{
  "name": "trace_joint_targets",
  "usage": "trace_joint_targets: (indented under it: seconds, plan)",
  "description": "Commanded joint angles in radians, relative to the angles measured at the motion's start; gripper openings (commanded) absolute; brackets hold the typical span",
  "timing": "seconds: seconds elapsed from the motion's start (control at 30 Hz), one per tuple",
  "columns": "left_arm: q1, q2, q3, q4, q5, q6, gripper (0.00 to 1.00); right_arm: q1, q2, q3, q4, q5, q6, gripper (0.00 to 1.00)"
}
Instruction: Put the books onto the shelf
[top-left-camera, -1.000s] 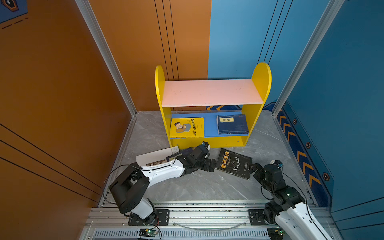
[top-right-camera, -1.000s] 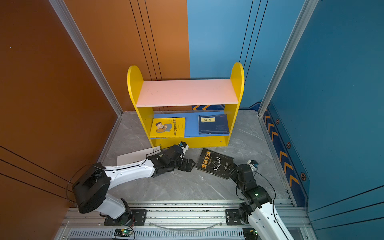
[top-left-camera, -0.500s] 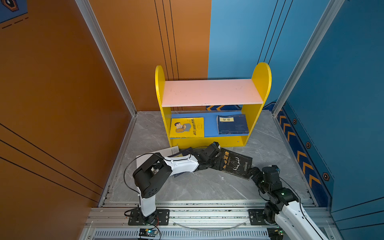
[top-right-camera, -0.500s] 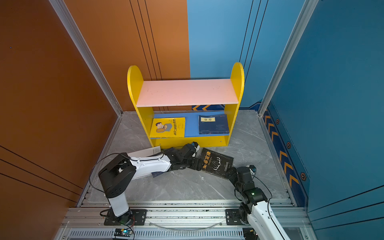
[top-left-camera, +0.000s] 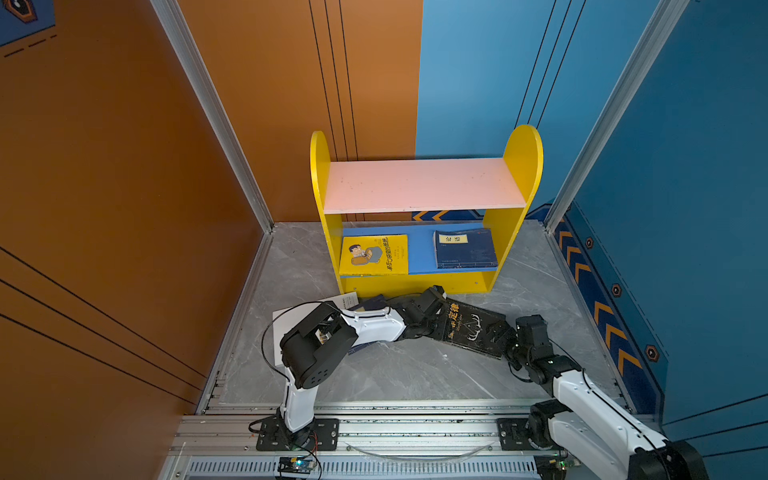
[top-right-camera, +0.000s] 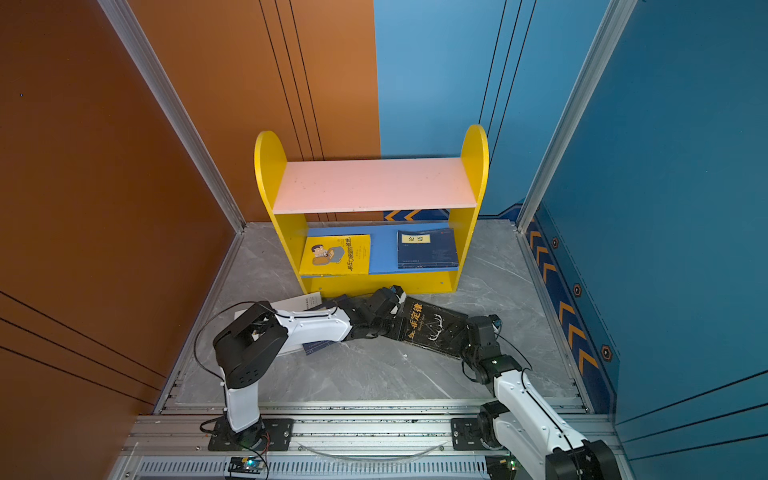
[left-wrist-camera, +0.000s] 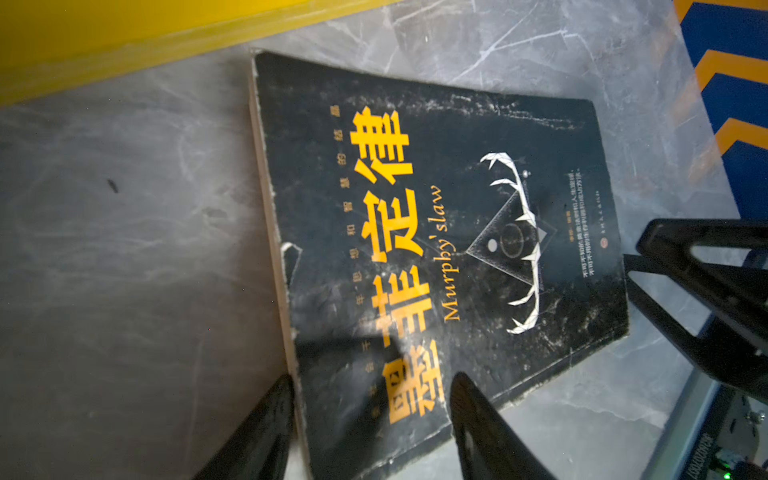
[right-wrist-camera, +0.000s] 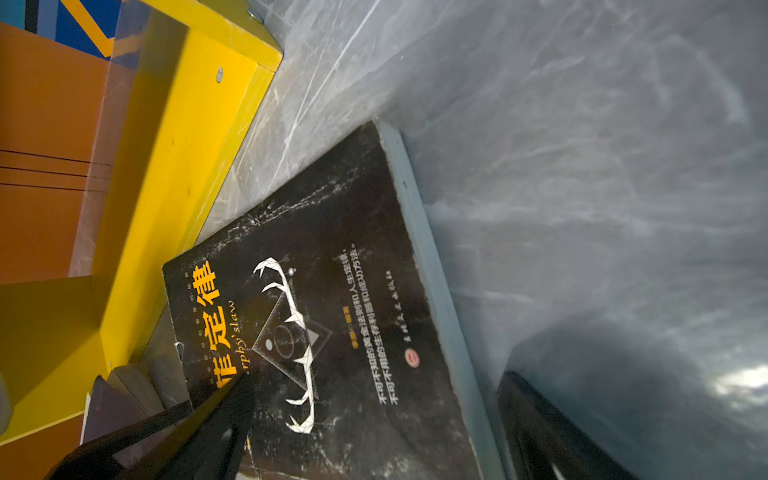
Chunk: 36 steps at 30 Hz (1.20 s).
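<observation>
The black book (top-left-camera: 473, 328) (top-right-camera: 434, 328) (left-wrist-camera: 436, 228) (right-wrist-camera: 332, 311) lies flat on the grey floor in front of the shelf (top-left-camera: 424, 185) (top-right-camera: 374, 185). My left gripper (top-left-camera: 443, 320) (top-right-camera: 400, 318) (left-wrist-camera: 372, 380) stands open at its left end, jaws on either side of a corner. At the right end my right gripper (top-left-camera: 500, 337) (top-right-camera: 465, 337) (right-wrist-camera: 378, 380) is wide open, one finger over the cover and one beyond the page edge. On the blue lower board lie a yellow book (top-left-camera: 374, 254) and a navy book (top-left-camera: 465, 249). A white book (top-left-camera: 286, 322) lies under my left arm.
The shelf's yellow base board (left-wrist-camera: 124, 37) (right-wrist-camera: 178, 137) runs close behind the black book. A navy book corner (top-right-camera: 316, 347) shows under the left arm. Orange wall on the left, blue wall on the right, aluminium rail (top-left-camera: 415, 428) at the front.
My left arm swung right, from just beside the black book's left end to that end, and its jaws narrowed. My right gripper moved in to the book's right end.
</observation>
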Motion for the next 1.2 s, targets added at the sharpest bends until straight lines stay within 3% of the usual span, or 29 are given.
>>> trace_joint_targets:
  seconds: [0.0, 0.3, 0.67, 0.83, 0.97, 1.17]
  plan:
    - [-0.01, -0.01, 0.019, 0.012, 0.014, 0.0, 0.58, -0.005, 0.044, 0.017, -0.043, -0.021, -0.025, 0.93]
    - [-0.017, -0.05, -0.027, -0.01, 0.014, 0.016, 0.58, 0.015, 0.151, 0.136, -0.003, -0.107, -0.084, 0.92]
    - [-0.07, -0.104, -0.054, -0.101, 0.13, 0.124, 0.62, 0.049, 0.341, 0.301, 0.004, -0.108, -0.144, 0.9]
    - [-0.099, -0.124, -0.059, -0.168, 0.12, 0.151, 0.63, 0.048, 0.397, 0.39, -0.06, -0.074, -0.182, 0.89]
    - [-0.111, -0.145, -0.076, -0.214, 0.069, 0.138, 0.65, 0.021, 0.384, 0.419, -0.172, -0.04, -0.169, 0.9]
    - [-0.084, -0.218, -0.11, -0.229, -0.031, 0.089, 0.77, -0.052, 0.213, 0.344, -0.311, 0.003, -0.118, 0.92]
